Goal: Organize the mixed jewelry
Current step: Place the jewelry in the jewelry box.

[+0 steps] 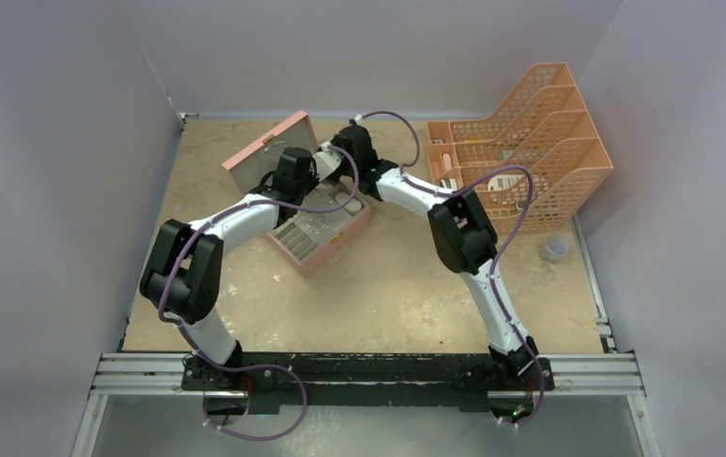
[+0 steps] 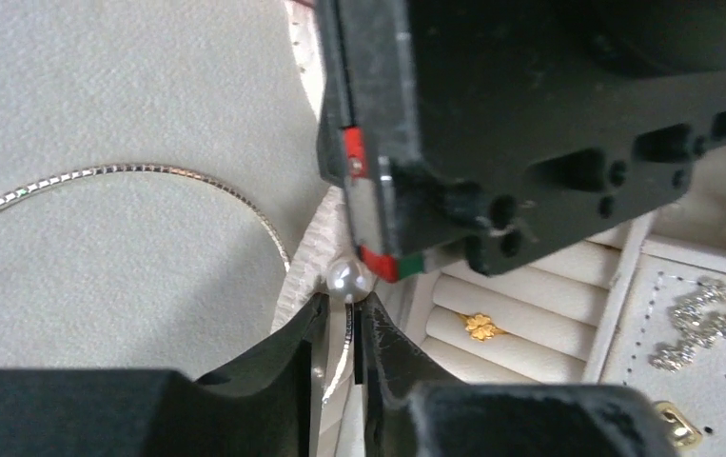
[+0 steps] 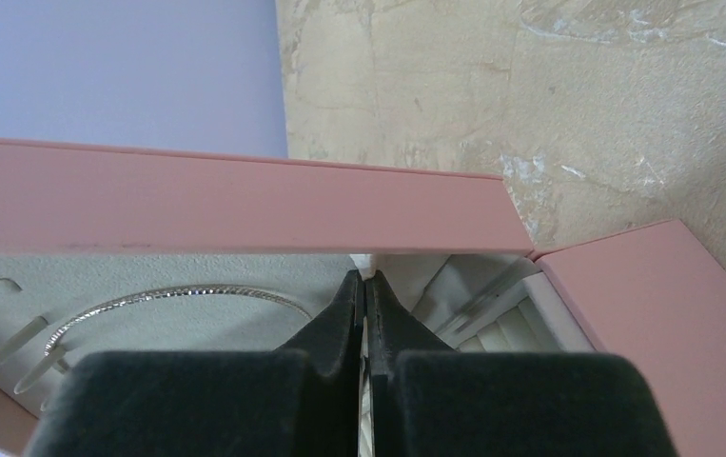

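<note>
The pink box stands open, its lid tilted back, and both grippers meet over it. The large thin wire hoop lies on the lid's grey lining and runs down between my left gripper's jaws. They stand close around the wire, tips against a pearl bead at its end. My right gripper is shut on a cream ribbon at the lid's edge, right above the pearl. A small gold flower ring sits in the ring rolls. A silvery sparkling piece lies in the tray beside them.
An orange mesh file rack lies at the back right. A small clear cup stands by the right wall. Walls close the table on the left, back and right. A gold clasp shows at the box's front.
</note>
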Action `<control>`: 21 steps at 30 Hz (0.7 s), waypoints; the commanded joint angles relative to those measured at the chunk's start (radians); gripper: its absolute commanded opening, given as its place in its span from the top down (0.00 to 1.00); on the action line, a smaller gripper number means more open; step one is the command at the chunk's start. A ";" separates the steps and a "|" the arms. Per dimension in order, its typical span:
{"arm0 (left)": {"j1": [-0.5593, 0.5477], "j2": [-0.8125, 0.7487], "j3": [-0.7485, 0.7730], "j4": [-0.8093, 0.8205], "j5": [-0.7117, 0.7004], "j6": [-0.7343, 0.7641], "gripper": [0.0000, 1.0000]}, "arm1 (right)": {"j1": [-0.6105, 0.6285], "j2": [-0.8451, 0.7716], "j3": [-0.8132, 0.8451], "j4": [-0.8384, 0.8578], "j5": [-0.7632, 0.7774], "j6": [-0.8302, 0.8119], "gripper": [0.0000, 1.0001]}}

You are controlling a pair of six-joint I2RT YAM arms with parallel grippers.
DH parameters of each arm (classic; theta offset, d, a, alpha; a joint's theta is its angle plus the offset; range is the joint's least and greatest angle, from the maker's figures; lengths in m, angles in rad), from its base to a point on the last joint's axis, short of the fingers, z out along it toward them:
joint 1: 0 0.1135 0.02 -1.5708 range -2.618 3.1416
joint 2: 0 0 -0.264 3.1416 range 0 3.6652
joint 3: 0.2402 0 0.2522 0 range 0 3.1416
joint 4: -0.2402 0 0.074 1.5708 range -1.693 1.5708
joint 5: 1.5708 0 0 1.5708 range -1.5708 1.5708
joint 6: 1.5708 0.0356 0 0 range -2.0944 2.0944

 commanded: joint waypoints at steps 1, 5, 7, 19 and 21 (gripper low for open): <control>0.004 0.000 -0.006 0.118 -0.082 0.069 0.88 | 0.001 -0.038 -0.017 0.005 -0.040 0.005 1.00; 0.004 -0.004 -0.001 0.102 -0.075 0.063 1.00 | -0.001 -0.044 -0.029 0.005 -0.036 0.005 1.00; 0.004 -0.013 0.011 0.071 -0.055 0.040 1.00 | -0.001 -0.048 -0.038 0.008 -0.034 0.005 1.00; 0.007 -0.039 0.141 -0.168 0.057 -0.061 1.00 | -0.005 -0.069 -0.077 0.019 -0.035 -0.013 1.00; 0.008 -0.040 0.169 -0.206 0.082 -0.081 1.00 | -0.006 -0.075 -0.086 0.020 -0.037 -0.013 1.00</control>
